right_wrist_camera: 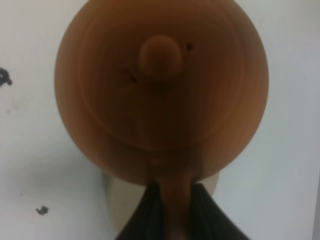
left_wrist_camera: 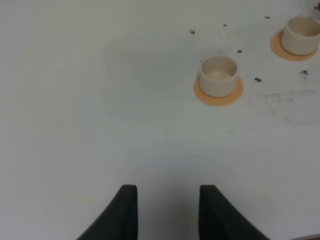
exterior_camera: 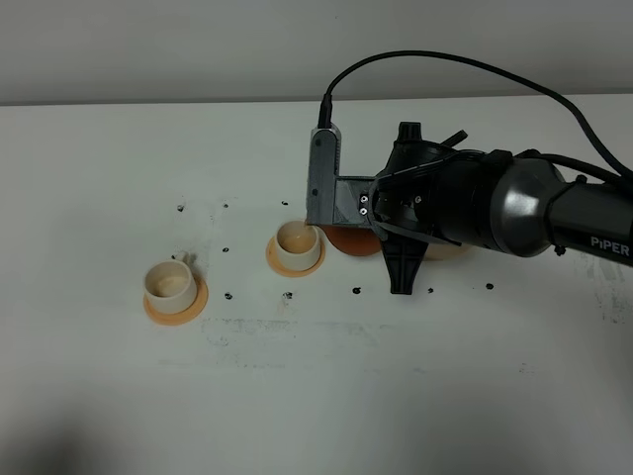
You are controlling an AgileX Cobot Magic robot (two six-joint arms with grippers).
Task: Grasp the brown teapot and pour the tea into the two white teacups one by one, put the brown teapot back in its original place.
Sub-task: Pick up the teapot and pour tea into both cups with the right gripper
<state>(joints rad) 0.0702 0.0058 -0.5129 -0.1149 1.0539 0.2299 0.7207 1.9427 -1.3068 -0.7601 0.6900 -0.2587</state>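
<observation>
Brown teapot (right_wrist_camera: 160, 90): matt clay, smooth, faint concentric rings on the lid; white teacups (left_wrist_camera: 218, 75) (left_wrist_camera: 301, 35): smooth cream ceramic, slight sheen; saucers (left_wrist_camera: 235, 93): matt orange; desk (left_wrist_camera: 75, 100): matt white, scuffed, dark-flecked; right arm housing (exterior_camera: 524, 208): glossy black plastic; bracket (exterior_camera: 321, 178): dull grey metal; left claw (left_wrist_camera: 167, 189): matt black.

On my feed the right arm (exterior_camera: 524, 208) was glossy black, with a rounded, bulbous wrist housing and white "PIPER" lettering (exterior_camera: 610, 243) along its forearm. A thick black cable (exterior_camera: 445, 61) plugged into the top of a flat grey metal bracket (exterior_camera: 323, 183), and beside that I counted two small bright screws (exterior_camera: 365, 204). The right hand (right_wrist_camera: 175, 189) had matt black fingers (right_wrist_camera: 145, 220) tapering to blunt tips. The left hand (left_wrist_camera: 168, 190) had the same dark, wedge-shaped fingers (left_wrist_camera: 122, 215).
</observation>
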